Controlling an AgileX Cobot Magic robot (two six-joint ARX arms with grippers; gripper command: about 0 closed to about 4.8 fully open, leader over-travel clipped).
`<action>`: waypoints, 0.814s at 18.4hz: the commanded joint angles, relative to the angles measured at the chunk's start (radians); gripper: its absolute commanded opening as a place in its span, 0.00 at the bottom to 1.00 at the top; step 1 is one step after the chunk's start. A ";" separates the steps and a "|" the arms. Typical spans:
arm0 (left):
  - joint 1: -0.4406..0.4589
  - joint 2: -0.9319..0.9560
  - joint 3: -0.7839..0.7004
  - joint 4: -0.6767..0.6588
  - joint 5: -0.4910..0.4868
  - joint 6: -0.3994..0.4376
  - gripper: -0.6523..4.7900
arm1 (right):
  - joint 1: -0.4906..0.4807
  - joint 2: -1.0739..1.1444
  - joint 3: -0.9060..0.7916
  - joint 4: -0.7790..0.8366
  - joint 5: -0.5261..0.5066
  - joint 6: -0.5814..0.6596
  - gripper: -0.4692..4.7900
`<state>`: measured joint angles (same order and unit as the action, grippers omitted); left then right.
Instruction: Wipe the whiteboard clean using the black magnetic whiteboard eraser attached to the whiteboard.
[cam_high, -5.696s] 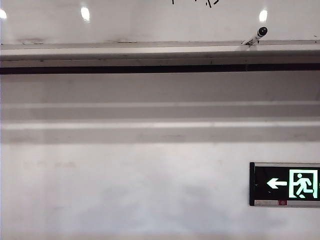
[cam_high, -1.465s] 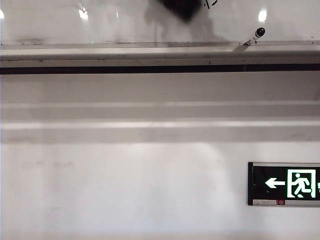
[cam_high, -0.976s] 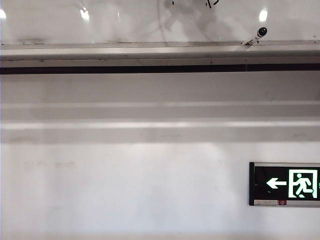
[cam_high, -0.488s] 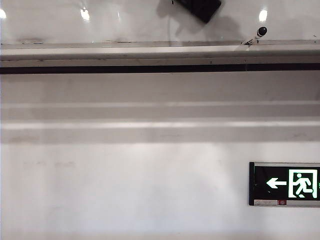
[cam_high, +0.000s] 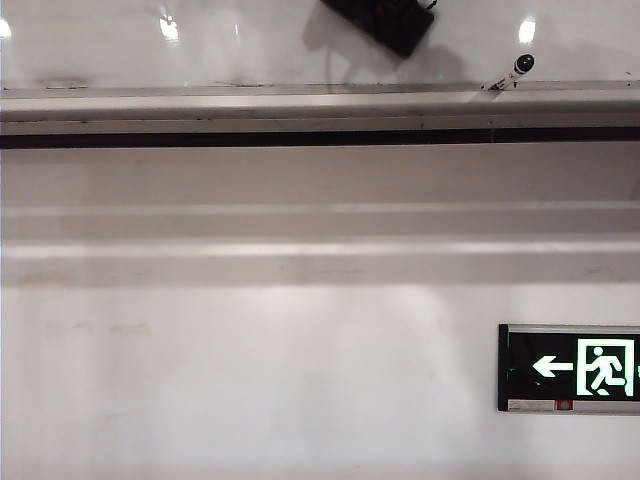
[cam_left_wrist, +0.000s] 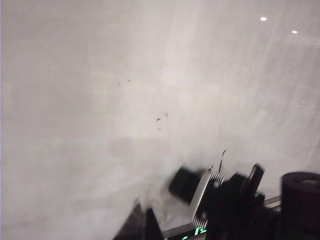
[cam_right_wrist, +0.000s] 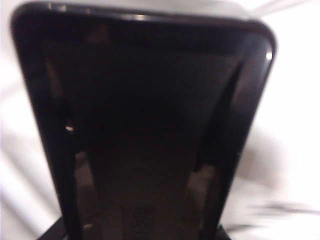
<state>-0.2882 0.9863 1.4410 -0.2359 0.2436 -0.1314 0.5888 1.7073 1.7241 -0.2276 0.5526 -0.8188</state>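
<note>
The black eraser (cam_high: 383, 27) lies flat against the glossy whiteboard (cam_high: 200, 50) at the top middle of the exterior view, just above the grey rail (cam_high: 300, 100). My right gripper (cam_high: 402, 8) is shut on it from above. In the right wrist view the eraser (cam_right_wrist: 145, 110) fills nearly the whole picture, with the right gripper (cam_right_wrist: 145, 222) dark behind it. The left wrist view shows the whiteboard (cam_left_wrist: 100, 100) with faint black pen specks (cam_left_wrist: 159, 119), the eraser (cam_left_wrist: 185, 184) and the right gripper (cam_left_wrist: 235, 192). My left gripper (cam_left_wrist: 145, 222) hangs off the board, fingers together.
A white marker with a black cap (cam_high: 512, 72) rests on the rail to the right of the eraser. Below the rail runs the matte wall with a green-lit exit sign (cam_high: 570, 367) at the lower right.
A second ago black strokes showed at the board's top edge; the eraser came down over them and has since slid a little to the left. The left arm has kept still.
</note>
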 joint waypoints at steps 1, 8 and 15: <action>-0.001 -0.003 0.004 0.014 0.007 -0.004 0.11 | -0.011 -0.006 0.015 0.299 0.038 -0.036 0.09; -0.001 -0.003 0.004 0.030 0.008 -0.004 0.11 | 0.002 0.022 0.015 0.081 -0.155 -0.045 0.09; -0.001 -0.005 0.004 0.029 0.008 -0.004 0.11 | 0.031 0.037 0.015 0.130 0.014 -0.056 0.09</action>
<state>-0.2882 0.9863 1.4410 -0.2214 0.2440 -0.1314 0.6353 1.7519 1.7306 -0.2092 0.4541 -0.8722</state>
